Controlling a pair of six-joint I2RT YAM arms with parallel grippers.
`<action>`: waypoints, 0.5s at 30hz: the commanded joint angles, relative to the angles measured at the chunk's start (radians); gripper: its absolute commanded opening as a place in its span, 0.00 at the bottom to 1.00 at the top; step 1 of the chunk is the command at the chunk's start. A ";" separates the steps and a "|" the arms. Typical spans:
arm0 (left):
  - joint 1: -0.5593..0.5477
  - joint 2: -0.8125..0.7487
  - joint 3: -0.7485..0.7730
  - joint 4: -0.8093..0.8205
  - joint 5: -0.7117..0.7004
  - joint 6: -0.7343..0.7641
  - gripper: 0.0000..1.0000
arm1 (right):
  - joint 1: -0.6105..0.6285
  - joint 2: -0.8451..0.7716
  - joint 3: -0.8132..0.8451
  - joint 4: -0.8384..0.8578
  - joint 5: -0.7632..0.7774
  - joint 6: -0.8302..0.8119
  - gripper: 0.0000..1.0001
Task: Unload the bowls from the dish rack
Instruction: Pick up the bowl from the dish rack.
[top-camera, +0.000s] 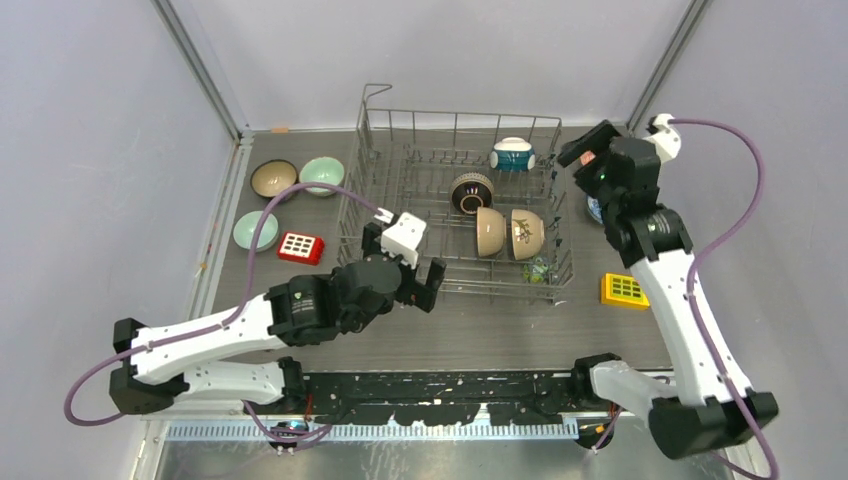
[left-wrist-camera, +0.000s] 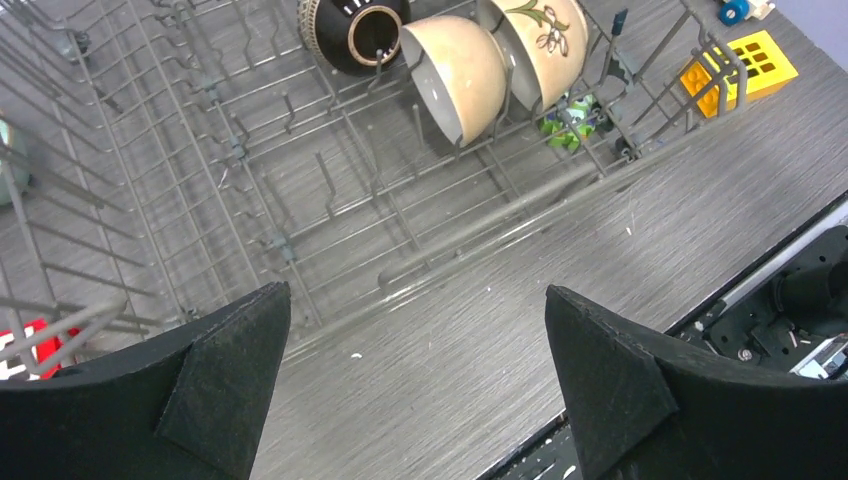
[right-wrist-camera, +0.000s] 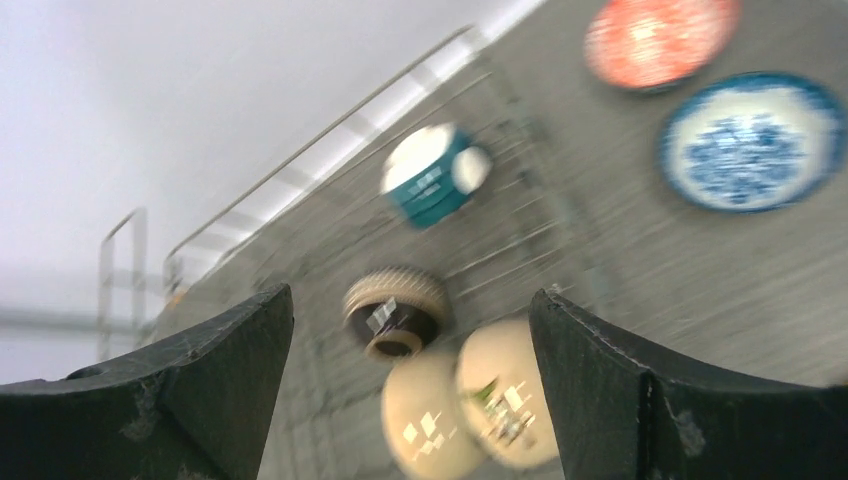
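Observation:
The grey wire dish rack stands at the middle back. It holds a teal-and-white bowl, a dark brown bowl and two cream bowls, all on edge. A brown bowl and two pale green bowls sit on the table to its left. My left gripper is open and empty above the rack's near edge. My right gripper is open and empty, high over the rack's right end. Its blurred view shows a red bowl and a blue-and-white bowl on the table.
A red block lies left of the rack and a yellow block right of it. A green toy sits in the rack's near right corner. Enclosure walls close in on the left, back and right.

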 joint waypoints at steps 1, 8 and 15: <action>0.059 0.078 0.090 0.086 0.069 0.069 1.00 | 0.151 -0.136 -0.026 0.010 -0.023 -0.071 0.91; 0.219 0.278 0.234 0.093 0.317 -0.023 1.00 | 0.169 -0.365 -0.288 0.033 -0.109 -0.019 0.91; 0.361 0.446 0.293 0.204 0.560 -0.214 1.00 | 0.174 -0.523 -0.473 0.050 -0.136 0.024 0.91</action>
